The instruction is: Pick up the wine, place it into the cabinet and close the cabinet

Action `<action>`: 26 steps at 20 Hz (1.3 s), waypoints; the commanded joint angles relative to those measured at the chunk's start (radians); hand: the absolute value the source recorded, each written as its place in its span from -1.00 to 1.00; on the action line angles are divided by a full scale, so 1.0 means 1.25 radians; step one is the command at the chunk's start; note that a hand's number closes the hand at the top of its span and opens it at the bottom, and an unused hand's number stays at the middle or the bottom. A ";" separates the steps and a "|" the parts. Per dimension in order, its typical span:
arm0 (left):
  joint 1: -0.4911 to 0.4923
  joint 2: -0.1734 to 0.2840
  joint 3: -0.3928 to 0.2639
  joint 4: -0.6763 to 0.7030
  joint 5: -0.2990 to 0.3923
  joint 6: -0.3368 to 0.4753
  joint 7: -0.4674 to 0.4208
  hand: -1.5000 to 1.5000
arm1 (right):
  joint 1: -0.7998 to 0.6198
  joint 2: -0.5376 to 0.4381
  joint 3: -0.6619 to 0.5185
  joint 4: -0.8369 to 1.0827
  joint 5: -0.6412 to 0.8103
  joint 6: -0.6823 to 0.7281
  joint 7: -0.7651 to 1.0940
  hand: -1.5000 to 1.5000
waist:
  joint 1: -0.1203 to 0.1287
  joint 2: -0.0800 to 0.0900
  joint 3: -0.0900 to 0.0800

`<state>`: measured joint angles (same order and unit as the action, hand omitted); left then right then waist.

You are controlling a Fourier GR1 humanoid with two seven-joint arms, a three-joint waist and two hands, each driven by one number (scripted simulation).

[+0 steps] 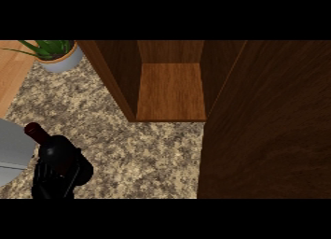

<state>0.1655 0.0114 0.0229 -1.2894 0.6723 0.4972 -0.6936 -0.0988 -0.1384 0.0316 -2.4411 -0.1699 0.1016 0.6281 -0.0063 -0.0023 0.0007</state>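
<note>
Writing: none can be read on the bottle or anywhere else in view.
Count: one wine bottle, one hand, one cabinet, one potted plant.
Wine bottle [36, 131]: dark glass with a dark red neck and cap; only the neck shows, pointing toward eleven o'clock above the hand. It sits at about eight o'clock in the view, over the speckled counter [133, 154].
Left hand [59, 165]: black, fingers curled round the bottle's body and hiding it, at about seven o'clock.
Right hand: does not show.
Cabinet [169, 91]: dark wood, standing open at twelve o'clock, its lighter shelf bare; its door [274, 130] fills the three o'clock side.
Potted plant [58, 56]: green leaves in a pale grey pot, at eleven o'clock.
</note>
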 commanded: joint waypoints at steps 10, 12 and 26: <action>-0.078 0.178 -0.160 0.081 -0.157 -0.191 0.053 1.00 | -0.017 0.020 -0.003 -0.034 -0.040 0.005 0.003 -1.00 | -0.014 0.000 -0.001; -0.087 0.239 -0.202 0.067 -0.170 -0.310 0.062 1.00 | -0.013 0.026 0.011 -0.032 -0.040 0.010 -0.003 -1.00 | -0.022 -0.002 -0.001; -0.090 0.253 -0.162 -0.107 -0.156 -0.391 0.056 1.00 | 0.037 0.021 -0.029 -0.070 -0.064 0.022 0.003 -1.00 | 0.002 -0.001 0.000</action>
<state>0.0645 0.3360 -0.1625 -1.3059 0.4459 0.0271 -0.7112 -0.0994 -0.1075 0.0272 -2.4296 -0.1734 0.1198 0.6149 -0.0036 -0.0031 0.0002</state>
